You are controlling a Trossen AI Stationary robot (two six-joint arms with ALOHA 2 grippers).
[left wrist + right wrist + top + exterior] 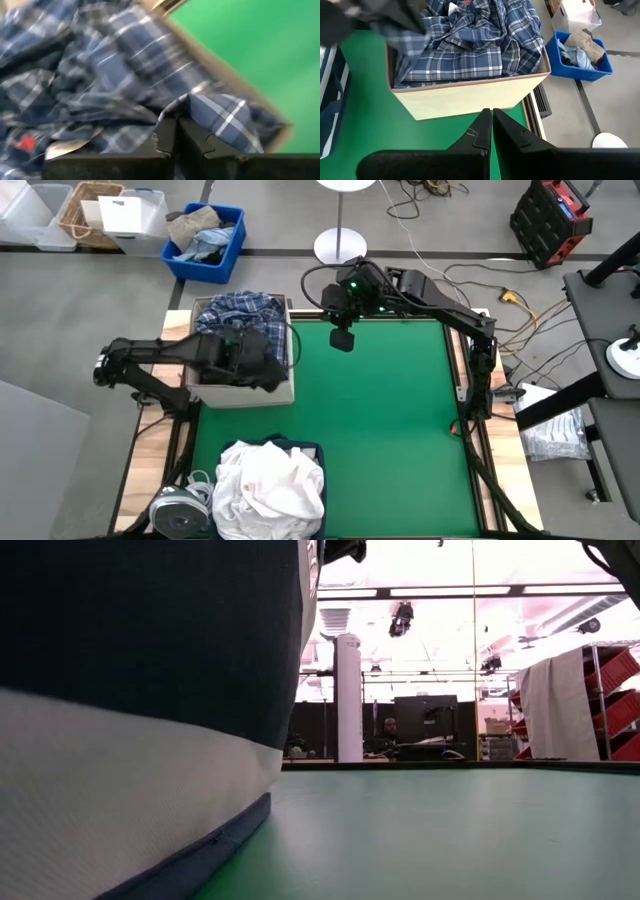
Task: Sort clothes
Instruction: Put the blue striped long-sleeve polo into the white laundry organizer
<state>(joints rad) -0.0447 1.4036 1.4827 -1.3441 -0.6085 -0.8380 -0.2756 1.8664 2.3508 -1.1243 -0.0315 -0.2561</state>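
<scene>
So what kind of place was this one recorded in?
Probably a robotics lab or workshop, not a home. Behind the green table is an open hall with ceiling strip lights, a person at a monitor, and shelving with red bins; cables trail over the floor.

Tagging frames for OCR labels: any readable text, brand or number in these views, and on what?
None readable.
Red patch on the plaid shirt: blurred.
Pale tag beside it: no print legible.
White box beyond the table: no lettering visible.
Left tool sits shut over the shirt.

A lab: ceiling lights (470, 590), red shelving (615, 705), floor cables (480, 275)
</scene>
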